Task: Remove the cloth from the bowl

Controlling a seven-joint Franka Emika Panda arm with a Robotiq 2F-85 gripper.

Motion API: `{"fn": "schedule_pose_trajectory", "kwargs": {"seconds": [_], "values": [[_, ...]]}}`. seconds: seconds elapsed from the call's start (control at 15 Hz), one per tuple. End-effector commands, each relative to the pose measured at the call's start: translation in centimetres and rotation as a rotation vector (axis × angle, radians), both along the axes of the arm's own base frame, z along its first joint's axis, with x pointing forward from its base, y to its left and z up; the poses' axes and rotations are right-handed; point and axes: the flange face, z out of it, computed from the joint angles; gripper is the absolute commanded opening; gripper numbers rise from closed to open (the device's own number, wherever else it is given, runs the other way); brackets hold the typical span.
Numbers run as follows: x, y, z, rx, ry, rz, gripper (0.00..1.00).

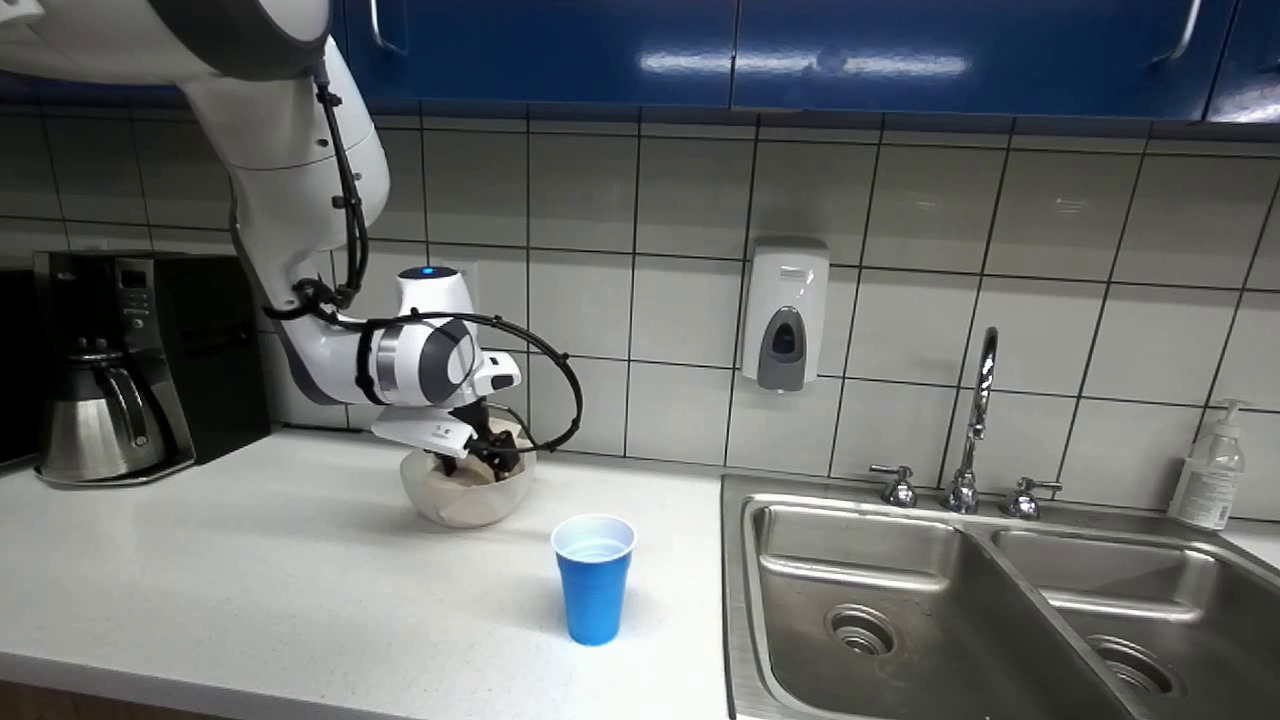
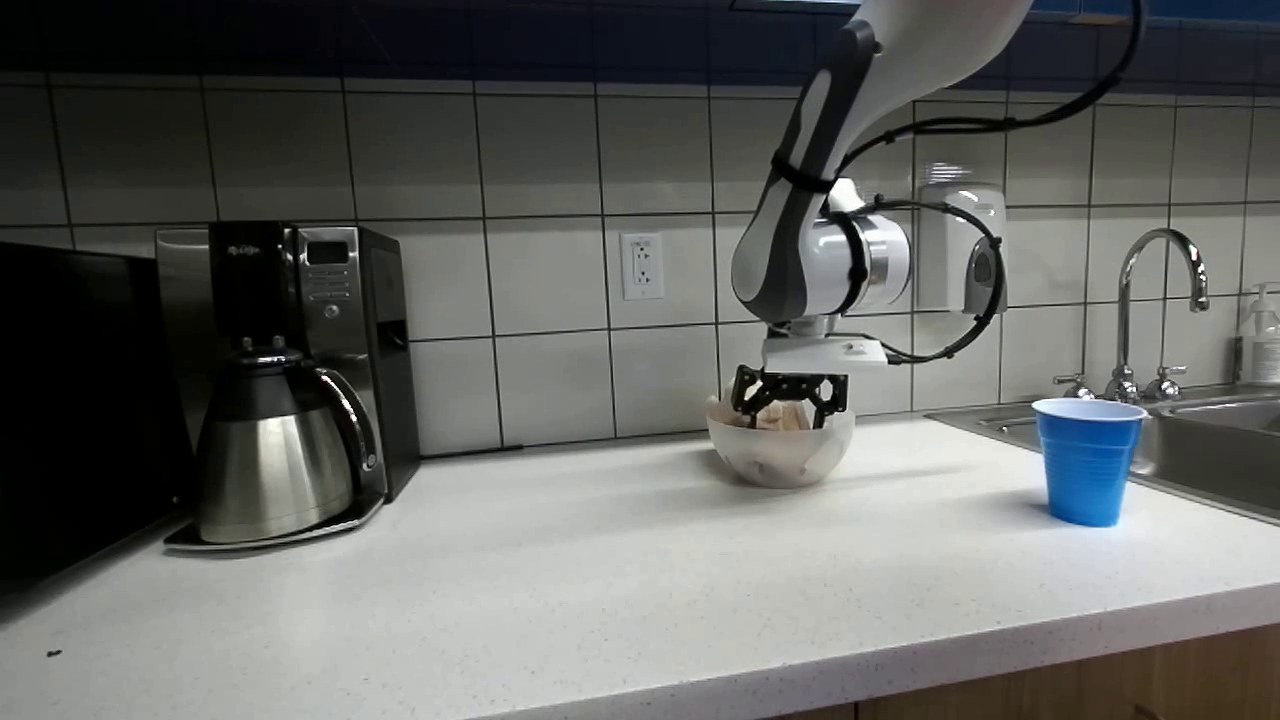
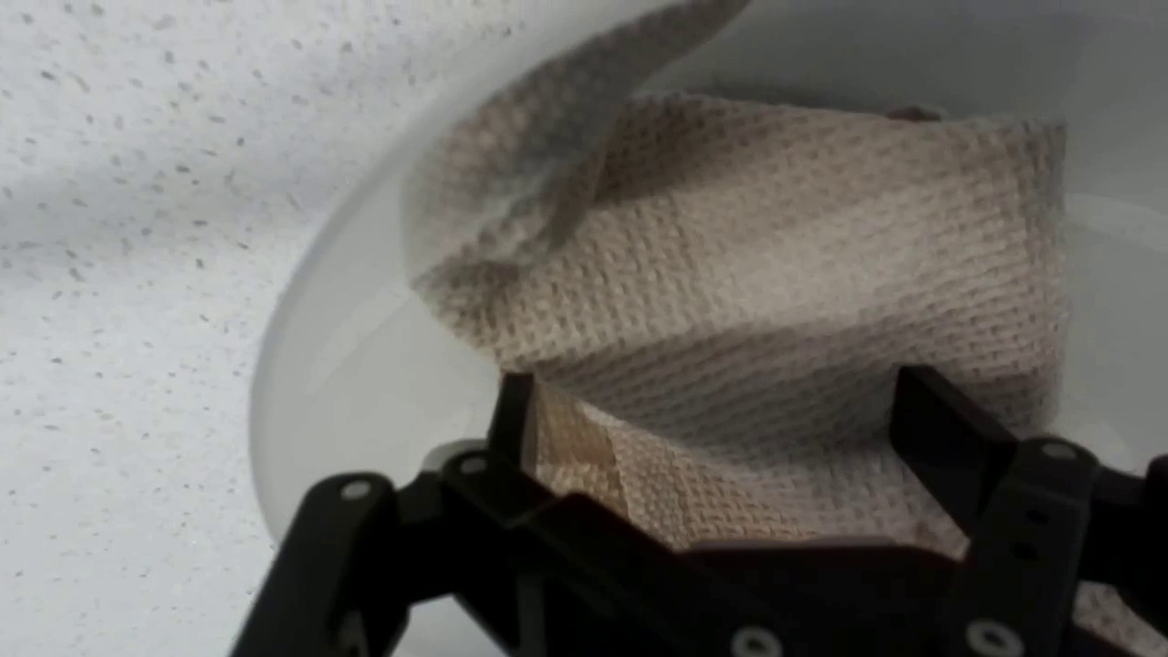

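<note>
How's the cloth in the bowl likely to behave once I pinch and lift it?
Probably floppy: the cloth lies in soft folds, with a flap curled up at one end. Its coarse weave suggests it shouldn't slip easily. It looks thin, so it's likely light, though a trailing part might drag on the bowl.

Cloth point(image 3: 803, 246) is in bowl point(image 2: 780, 462), bowl on counter point(image 2: 560, 580) near wall point(image 2: 545, 280). Gripper point(image 3: 717, 403) is in bowl mouth, over cloth. In both exterior views: coffee maker point(image 2: 395, 390) left of bowl, cup point(image 1: 597, 590) right and in front, sink point(image 1: 738, 580) also right, tap point(image 1: 978, 415) at sink's back edge. Dispenser point(image 1: 786, 290) on wall.
</note>
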Motion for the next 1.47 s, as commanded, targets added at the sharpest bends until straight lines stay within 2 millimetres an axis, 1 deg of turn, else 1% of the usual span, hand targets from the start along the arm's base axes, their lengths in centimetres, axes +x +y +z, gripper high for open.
{"fn": "schedule_pose_trajectory", "kwargs": {"seconds": [0.0, 0.6, 0.67, 0.73, 1.33, 1.4], "values": [[-0.01, -0.19, 0.17, 0.01, 0.025, 0.016, 1.0], [-0.47, -0.43, -0.75, 0.007, 0.047, 0.014, 1.0], [-0.5, -0.41, -0.8, 0.008, 0.048, 0.015, 0.75], [-0.51, -0.42, -0.8, 0.009, 0.048, 0.016, 0.74], [-0.67, -0.81, -0.67, 0.009, 0.049, 0.013, 0.02], [-0.69, -0.92, -0.68, 0.008, 0.049, 0.012, 0.01]]}}
